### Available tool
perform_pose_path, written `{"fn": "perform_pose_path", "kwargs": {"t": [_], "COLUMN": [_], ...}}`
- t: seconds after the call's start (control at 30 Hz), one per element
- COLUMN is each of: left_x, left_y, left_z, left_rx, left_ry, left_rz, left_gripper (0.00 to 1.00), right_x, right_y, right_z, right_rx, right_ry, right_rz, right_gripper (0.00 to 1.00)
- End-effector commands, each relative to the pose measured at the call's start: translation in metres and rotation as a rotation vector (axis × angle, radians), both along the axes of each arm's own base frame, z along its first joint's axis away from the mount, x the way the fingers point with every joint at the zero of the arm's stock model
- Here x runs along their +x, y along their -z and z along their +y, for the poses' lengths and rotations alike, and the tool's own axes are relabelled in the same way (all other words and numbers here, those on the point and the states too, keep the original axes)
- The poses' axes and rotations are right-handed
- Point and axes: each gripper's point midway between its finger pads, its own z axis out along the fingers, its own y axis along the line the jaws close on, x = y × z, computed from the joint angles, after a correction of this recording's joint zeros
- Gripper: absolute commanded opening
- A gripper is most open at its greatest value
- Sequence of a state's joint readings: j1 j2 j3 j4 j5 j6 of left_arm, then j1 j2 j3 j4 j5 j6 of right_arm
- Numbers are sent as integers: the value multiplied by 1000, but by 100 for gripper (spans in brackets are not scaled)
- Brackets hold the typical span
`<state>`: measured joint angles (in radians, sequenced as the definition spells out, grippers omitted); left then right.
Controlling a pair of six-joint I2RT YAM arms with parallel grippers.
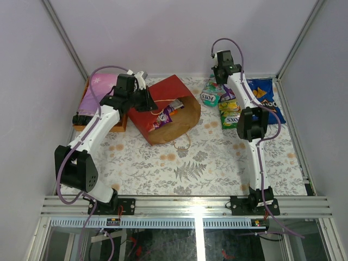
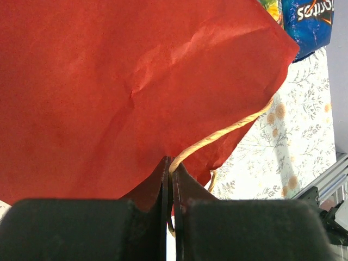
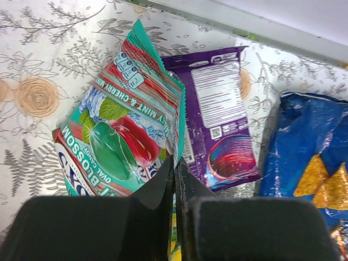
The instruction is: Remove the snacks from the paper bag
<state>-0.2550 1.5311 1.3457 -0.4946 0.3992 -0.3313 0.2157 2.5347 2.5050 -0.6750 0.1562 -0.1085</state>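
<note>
The red paper bag (image 1: 169, 107) lies tilted on the table with its mouth facing the front right, and it fills the left wrist view (image 2: 125, 81). Purple and yellow packets (image 1: 162, 117) show inside its mouth. My left gripper (image 1: 145, 99) is at the bag's back left, shut on its string handle (image 2: 217, 136). My right gripper (image 1: 219, 80) is at the far right over the laid-out snacks. It is shut on the edge of a teal candy packet (image 3: 117, 125). Beside it lie a purple packet (image 3: 220, 109) and the blue chip bag (image 1: 263, 98).
Green and yellow packets (image 1: 229, 111) lie under my right arm. A pink flowered cloth on an orange box (image 1: 98, 92) stands at the far left by the wall. Grey walls close in the back and sides. A metal rail (image 1: 196, 204) runs along the near edge.
</note>
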Motion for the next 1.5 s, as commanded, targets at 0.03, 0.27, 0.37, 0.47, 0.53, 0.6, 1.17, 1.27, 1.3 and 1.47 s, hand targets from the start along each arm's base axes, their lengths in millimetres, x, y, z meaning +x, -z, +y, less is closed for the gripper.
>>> {"fn": "perform_pose_path", "kwargs": {"t": [0.03, 0.27, 0.37, 0.47, 0.53, 0.6, 1.17, 1.27, 1.3, 1.47], "left_x": [5, 6, 6, 5, 4, 4, 3, 3, 3, 4], "left_y": [4, 5, 4, 3, 3, 0, -4, -2, -2, 0], "left_z": [6, 6, 6, 7, 7, 8, 9, 9, 9, 9], "left_rx": [31, 32, 32, 34, 34, 32, 38, 39, 39, 40], "left_ry": [-12, -12, -13, -14, -15, -15, -17, -15, -15, -17], "left_rz": [-6, -5, -5, -10, -13, -18, -34, -30, -30, -24], "left_gripper": [0, 0, 0, 0, 0, 0, 0, 0, 0, 0], "right_x": [12, -8, -24, -41, -52, -60, -32, -13, -10, -16], "right_y": [-36, -86, -146, -200, -230, -251, -128, -78, -70, -83], "right_z": [-21, 39, 80, 113, 131, 142, 108, 84, 80, 79], "right_rx": [-114, 166, 300, 401, 494, 572, 736, 659, 638, 637], "right_ry": [13, -153, -258, -343, -402, -444, -312, -220, -204, -227], "right_rz": [-103, -147, -254, -329, -359, -376, -65, -2, 1, -40], "right_gripper": [0, 0, 0, 0, 0, 0, 0, 0, 0, 0]}}
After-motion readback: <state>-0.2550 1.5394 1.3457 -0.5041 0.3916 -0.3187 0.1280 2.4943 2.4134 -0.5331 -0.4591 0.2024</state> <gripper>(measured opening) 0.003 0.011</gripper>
